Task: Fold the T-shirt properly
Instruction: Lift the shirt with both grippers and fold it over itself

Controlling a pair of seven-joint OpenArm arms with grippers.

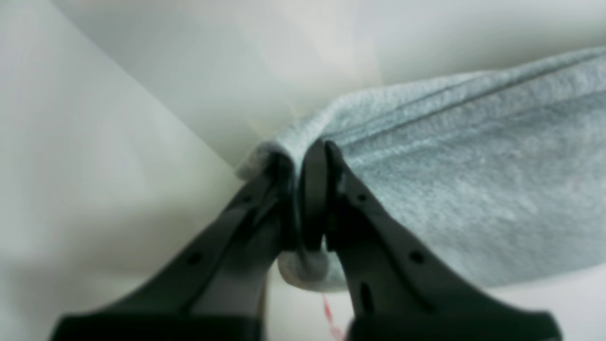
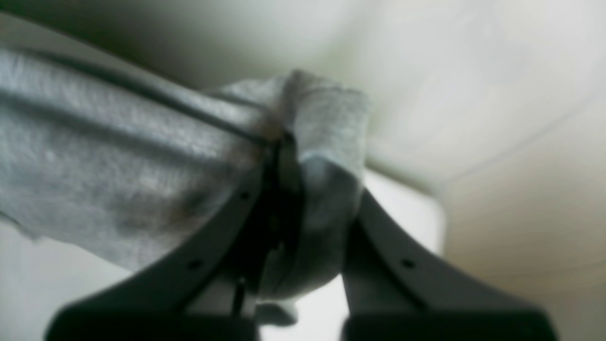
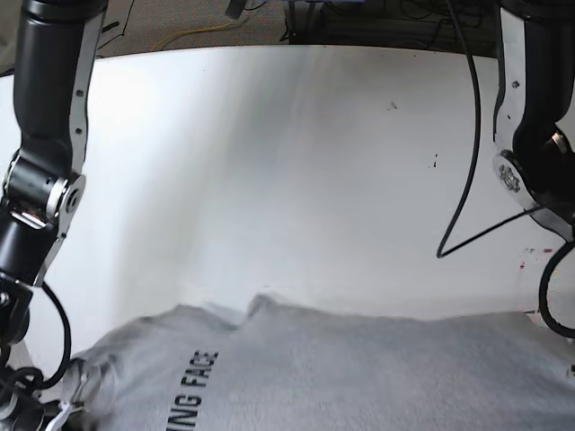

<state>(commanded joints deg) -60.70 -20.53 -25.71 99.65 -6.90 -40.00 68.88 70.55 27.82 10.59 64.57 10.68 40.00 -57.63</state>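
Two tools, left tool [image 1: 307, 156] and right tool [image 2: 289, 147], each clamped on T-shirt [image 3: 359, 368] edge.

White table [image 3: 296, 162]; cables [image 3: 207, 31] beyond it

This looks like a robotics lab or test room. A wide white bench [image 3: 296, 162] fills the base view, flanked by two black robot arms with loose black cables [image 3: 463, 144]. Behind its far edge, more wires, one yellow [image 3: 193, 34], trail over a grey floor.
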